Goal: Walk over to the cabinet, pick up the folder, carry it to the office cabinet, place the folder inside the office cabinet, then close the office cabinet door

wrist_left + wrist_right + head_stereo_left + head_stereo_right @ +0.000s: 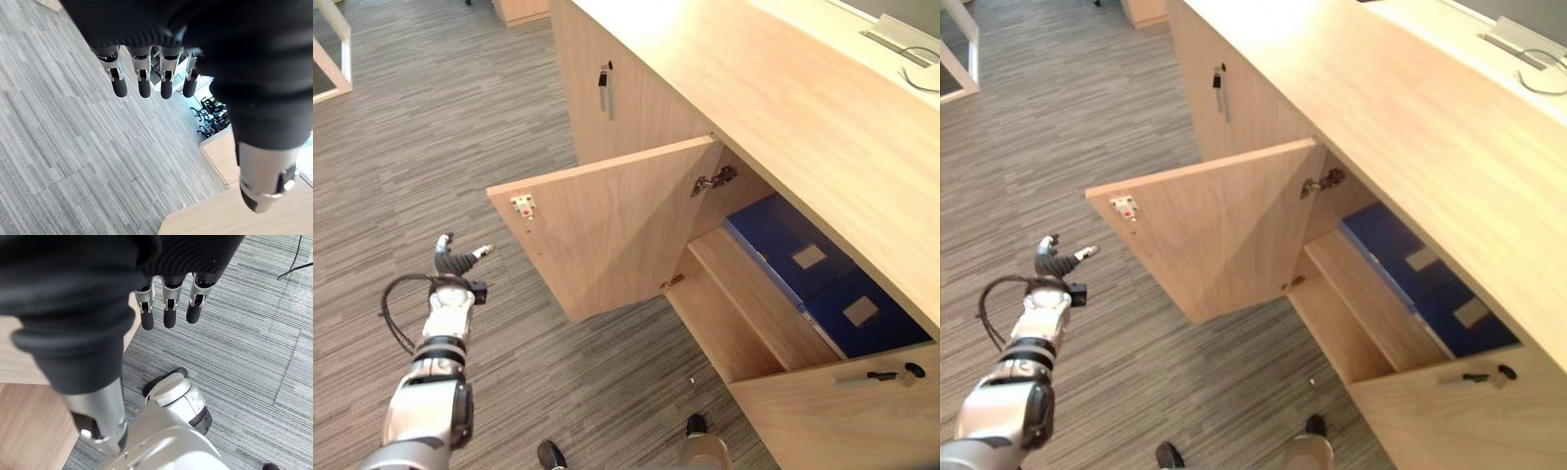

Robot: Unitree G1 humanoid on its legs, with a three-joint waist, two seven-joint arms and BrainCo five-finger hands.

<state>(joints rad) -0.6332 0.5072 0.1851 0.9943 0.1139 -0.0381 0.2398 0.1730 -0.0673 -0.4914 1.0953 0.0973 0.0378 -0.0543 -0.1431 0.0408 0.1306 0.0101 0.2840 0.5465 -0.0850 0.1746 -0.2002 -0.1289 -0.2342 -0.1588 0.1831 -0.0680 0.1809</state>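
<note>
The office cabinet's door (607,225) stands wide open, swung out over the carpet. Inside, a blue folder (793,257) lies flat on the shelf, and a second blue one (862,313) lies beside it. My left hand (455,259) is stretched out low over the floor, to the left of the door's free edge and apart from it. Its fingers (143,78) are straight and hold nothing. My right hand (169,308) hangs over the carpet beside the cabinet's wooden side, with relaxed fingers and nothing in it.
The long wooden cabinet top (783,98) runs along the right, with a cable and a grey tray (901,39) on the desk behind it. Closed doors with dark handles (605,90) (876,376) flank the open compartment. A white frame (333,59) stands at the far left.
</note>
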